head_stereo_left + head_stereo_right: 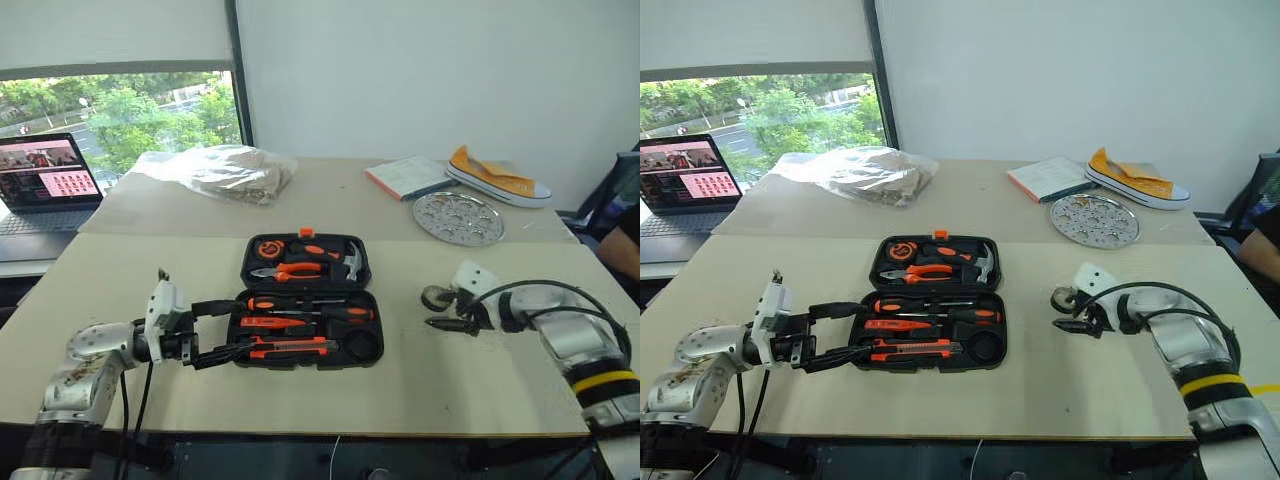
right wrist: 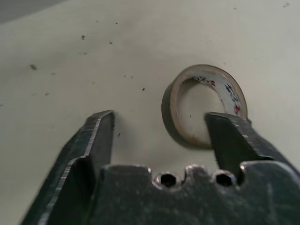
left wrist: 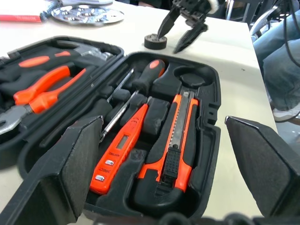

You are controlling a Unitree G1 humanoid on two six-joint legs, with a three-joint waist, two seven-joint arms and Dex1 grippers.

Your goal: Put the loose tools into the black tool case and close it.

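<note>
The black tool case (image 1: pixel 378 330) lies open in the middle of the table. Its near half holds two screwdrivers (image 1: pixel 310 303), an orange voltage tester and the black-orange utility knife (image 3: pixel 176 136). My left gripper (image 1: pixel 222 332) stands open at the case's left edge, with nothing between its fingers. The small black tape roll (image 1: pixel 437 297) lies flat on the table to the right of the case. My right gripper (image 2: pixel 160 117) is open at the roll: one fingertip (image 2: pixel 225 129) stands over the ring's hole, the other outside it.
Pliers (image 1: pixel 285 270) and a hammer (image 1: pixel 352 258) sit in the case's lid. A laptop stands on a separate surface left of the table. On the far table lie a plastic bag (image 1: pixel 225 172), a booklet (image 1: pixel 410 175), a yellow shoe (image 1: pixel 495 178) and a perforated metal plate (image 1: pixel 458 218). A person (image 1: pixel 622 245) sits at the right edge.
</note>
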